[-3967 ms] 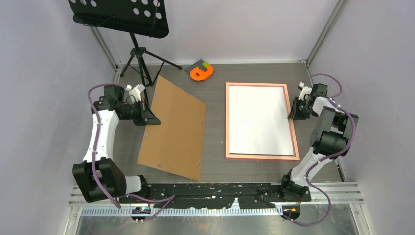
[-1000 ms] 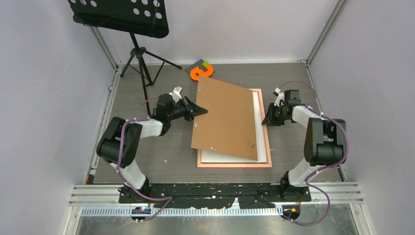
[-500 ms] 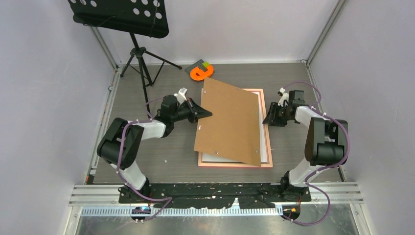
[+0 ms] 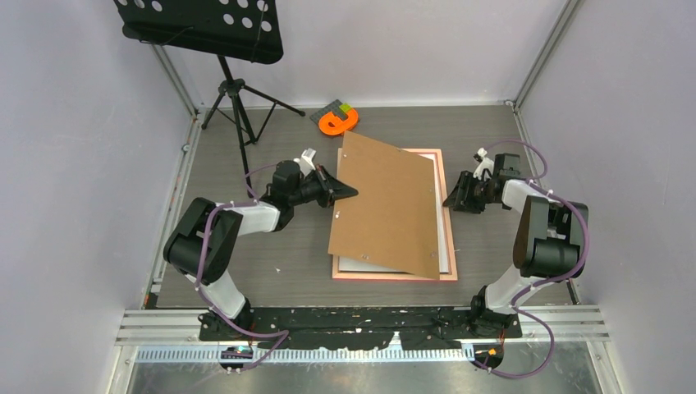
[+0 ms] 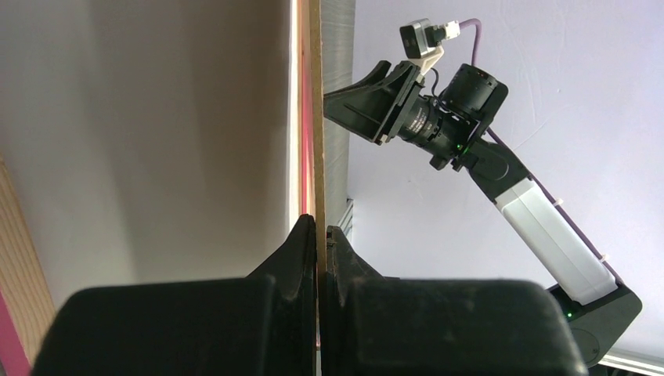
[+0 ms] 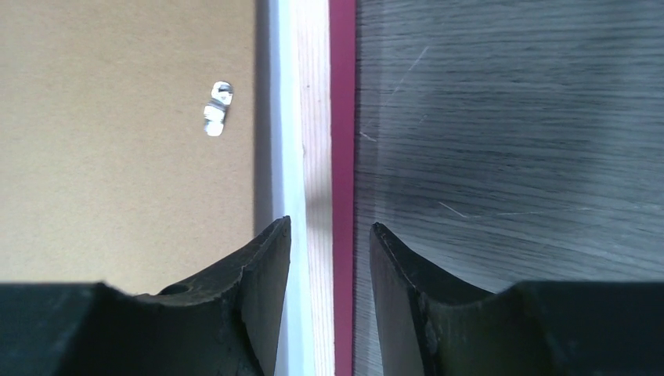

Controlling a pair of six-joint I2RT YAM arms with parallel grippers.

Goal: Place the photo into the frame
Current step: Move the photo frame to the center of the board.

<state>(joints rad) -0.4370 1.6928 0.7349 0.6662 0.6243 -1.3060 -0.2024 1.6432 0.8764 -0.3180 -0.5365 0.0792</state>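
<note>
Frame (image 4: 369, 277) salmon-pink, thin, flat beneath skewed brown board (image 4: 386, 205)

Top overhead, looking down; wrist views close, sharing frame (image 6: 342, 157) edge.

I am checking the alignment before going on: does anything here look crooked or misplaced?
Yes. The brown backing board sits askew over the frame: its far-left corner juts past the frame's far edge. The left gripper pinches its left edge.

The light is bright, even and soft; shadows on the desk (image 4: 287, 271) are faint. The right end effector (image 6: 329, 227) looks slightly out of focus.
</note>
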